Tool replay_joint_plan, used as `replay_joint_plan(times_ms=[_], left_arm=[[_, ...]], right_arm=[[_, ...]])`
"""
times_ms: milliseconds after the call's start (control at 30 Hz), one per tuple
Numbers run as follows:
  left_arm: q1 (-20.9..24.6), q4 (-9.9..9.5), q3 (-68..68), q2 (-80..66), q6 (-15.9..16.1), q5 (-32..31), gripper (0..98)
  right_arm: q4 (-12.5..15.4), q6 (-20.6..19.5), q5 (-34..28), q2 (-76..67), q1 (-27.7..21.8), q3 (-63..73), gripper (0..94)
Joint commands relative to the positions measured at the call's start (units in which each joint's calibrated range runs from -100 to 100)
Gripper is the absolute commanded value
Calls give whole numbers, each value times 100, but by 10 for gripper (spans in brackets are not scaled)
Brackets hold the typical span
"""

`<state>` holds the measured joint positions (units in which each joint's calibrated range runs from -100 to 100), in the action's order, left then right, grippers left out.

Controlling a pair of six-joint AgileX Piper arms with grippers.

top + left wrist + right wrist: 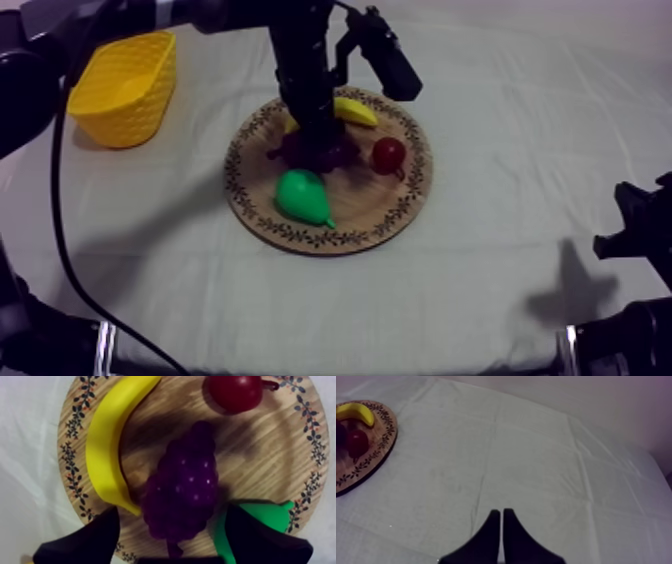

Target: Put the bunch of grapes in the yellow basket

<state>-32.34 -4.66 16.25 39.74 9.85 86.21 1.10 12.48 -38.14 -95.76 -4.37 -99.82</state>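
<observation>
From above, the left arm (300,60) covers most of the dark purple bunch of toy grapes (342,156) and part of the curved yellow toy banana (356,110). In the left wrist view, one black finger (255,538) of the left hand (172,518) hides part of the green toy pear (272,516). There the small red fruit (235,391) and the round wooden board with a patterned rim (69,473) run past the picture's edge. The right wrist view also cuts the board off.

No text can be read; the wooden board (370,205) bears only leaf ornament.
</observation>
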Motion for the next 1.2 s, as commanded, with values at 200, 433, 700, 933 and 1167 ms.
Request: replay_joint_plan(times_ms=[200,433,700,933,1167], left_arm=[[42,34,282,445,8,-5,806],[67,92,316,675,10,-5,812],[98,154,182,836,11,-5,794],[74,216,197,988,-26,-5,614],[57,268,114,1082,-81,-19,448]], right_arm=[[0,0,0,0,1,4,3],[0,0,0,0,1,4,3],[0,0,0,0,1,4,3],[0,0,0,0,1,4,3],[0,0,0,0,1,4,3]])
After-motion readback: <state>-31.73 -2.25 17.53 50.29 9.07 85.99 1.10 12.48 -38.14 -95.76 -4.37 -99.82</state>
